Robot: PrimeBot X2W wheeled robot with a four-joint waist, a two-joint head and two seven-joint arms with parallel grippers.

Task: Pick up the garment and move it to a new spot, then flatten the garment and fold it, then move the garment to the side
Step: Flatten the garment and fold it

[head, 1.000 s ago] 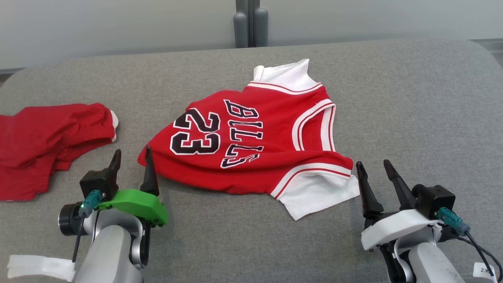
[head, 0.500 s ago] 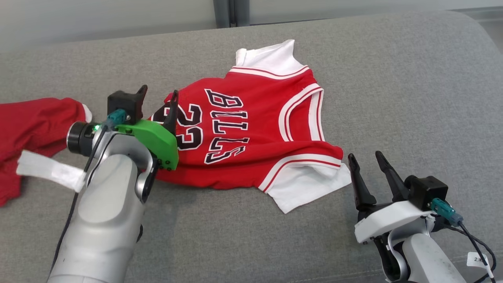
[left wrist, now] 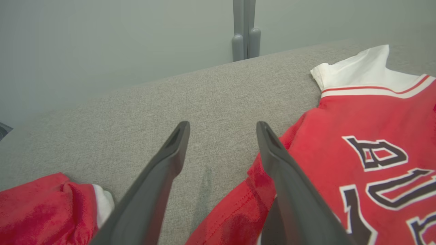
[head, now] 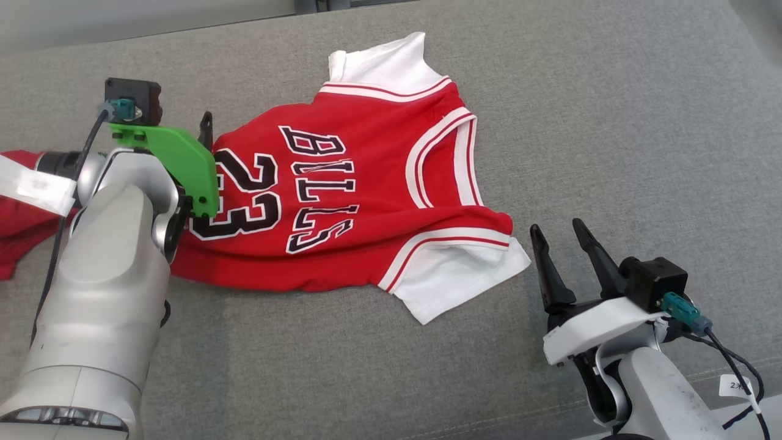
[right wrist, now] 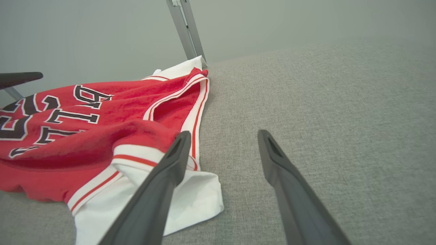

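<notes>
The garment is a red jersey with white sleeves and black "BULLS 23" lettering, lying spread and a little rumpled on the grey cushion. My left gripper is open at the jersey's left edge: one finger over bare cushion, the other over the red hem. The green wrist mount hides part of the number. My right gripper is open just right of the near white sleeve, holding nothing; its left finger overlaps the sleeve in the right wrist view.
A second red garment lies bunched at the far left, partly behind my left arm, and shows again in the left wrist view. A grey post stands behind the cushion's far edge. Bare cushion stretches to the right.
My left arm has reached forward from the near edge up to the jersey's left hem. The head camera has tilted down and shifted. The right gripper keeps its place beside the sleeve.
</notes>
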